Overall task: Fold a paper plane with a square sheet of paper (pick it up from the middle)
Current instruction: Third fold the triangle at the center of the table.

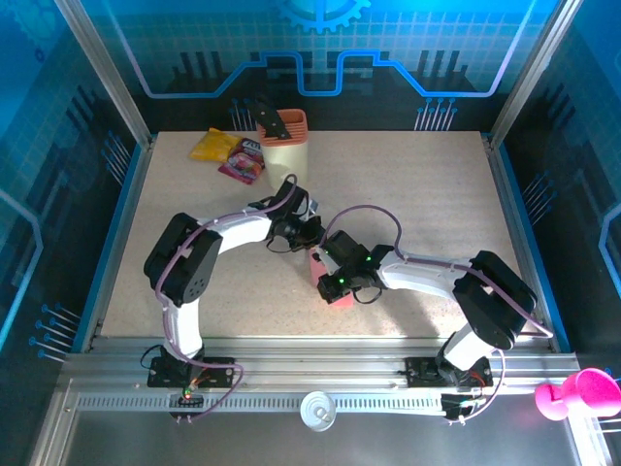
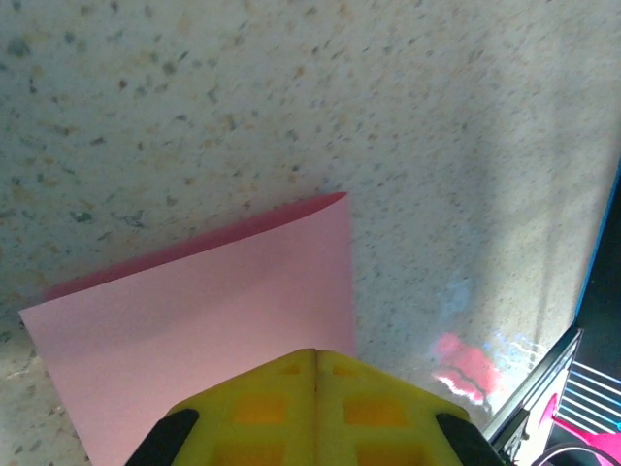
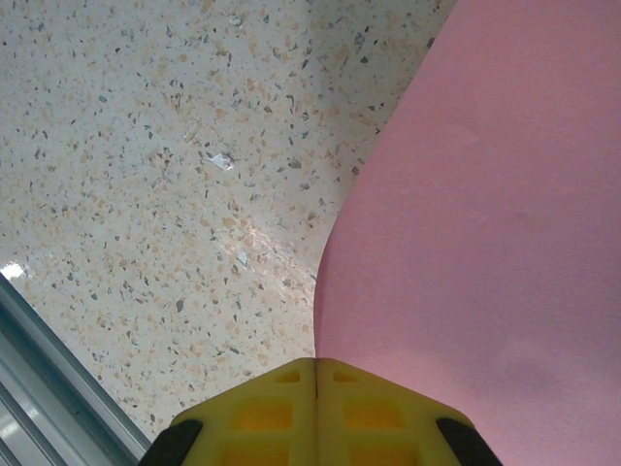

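Both arms meet over the square sheet of paper point(image 1: 335, 297), mid-table point(image 1: 437, 194), a touch toward the near edge.
Right gripper point(image 3: 315, 361) has its jaws clamped on the sheet's curling edge. Left gripper point(image 2: 315, 354) is closed too, tips over the paper, but I can't tell if it grips. The sheet is doubled over; its visible strip runs far-to-near, one corner pointing away from the left gripper.
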{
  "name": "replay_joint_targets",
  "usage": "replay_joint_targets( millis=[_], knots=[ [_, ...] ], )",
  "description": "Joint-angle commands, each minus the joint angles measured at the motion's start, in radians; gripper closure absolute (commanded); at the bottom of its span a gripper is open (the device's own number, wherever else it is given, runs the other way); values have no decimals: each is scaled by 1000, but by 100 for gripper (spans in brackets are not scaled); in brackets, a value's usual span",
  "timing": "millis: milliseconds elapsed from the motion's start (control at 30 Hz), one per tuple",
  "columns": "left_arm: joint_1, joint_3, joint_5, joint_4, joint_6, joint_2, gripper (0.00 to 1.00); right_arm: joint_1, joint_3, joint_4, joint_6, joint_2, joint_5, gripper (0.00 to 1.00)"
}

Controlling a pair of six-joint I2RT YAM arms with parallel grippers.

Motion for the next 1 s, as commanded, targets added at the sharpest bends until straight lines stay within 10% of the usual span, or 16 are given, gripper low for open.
replay_joint_targets(
  millis=[0,967],
  knots=[
    [0,25,59,-38,45,32,96,-8,-1,16,8,-5,-21,100],
    [-2,95,-14,-204,250,153,100,-135,48,6,-54,45,-52,100]
  ],
)
